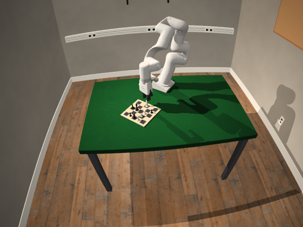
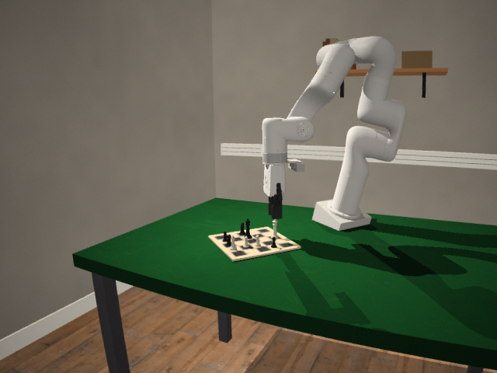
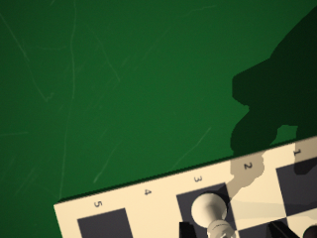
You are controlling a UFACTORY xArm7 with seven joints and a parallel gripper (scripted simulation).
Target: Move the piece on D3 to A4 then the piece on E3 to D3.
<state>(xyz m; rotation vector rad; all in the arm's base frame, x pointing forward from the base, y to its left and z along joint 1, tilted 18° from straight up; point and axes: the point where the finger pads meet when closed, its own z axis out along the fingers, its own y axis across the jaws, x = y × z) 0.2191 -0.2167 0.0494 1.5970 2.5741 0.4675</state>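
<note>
The chessboard [image 1: 123, 114] [image 2: 234, 259] [image 3: 124, 198] lies on the table, its number edge nearest the robot base. A tall white piece [image 1: 147, 105] [image 2: 275, 229] [image 3: 209, 210] stands upright on the dark square of column 3 beside that edge, read as E3. D3, just inward of it, shows no piece. A small black piece [image 1: 130, 114] [image 2: 224, 236] stands on the far row, apparently on A4. My gripper [image 1: 147, 97] [image 2: 275, 215] [image 3: 234, 230] is partly open, pointing down just above the white piece's head. Its fingertips are apart with nothing held.
Near A4 stand a black piece [image 1: 134, 116] and a white piece [image 1: 138, 118]. Two more white pieces stand mid-board. A tall black piece [image 1: 136, 107] [image 2: 248, 229] and another black one stand left of the gripper, and a small black piece [image 1: 151, 111] [image 2: 273, 242] stands to its right.
</note>
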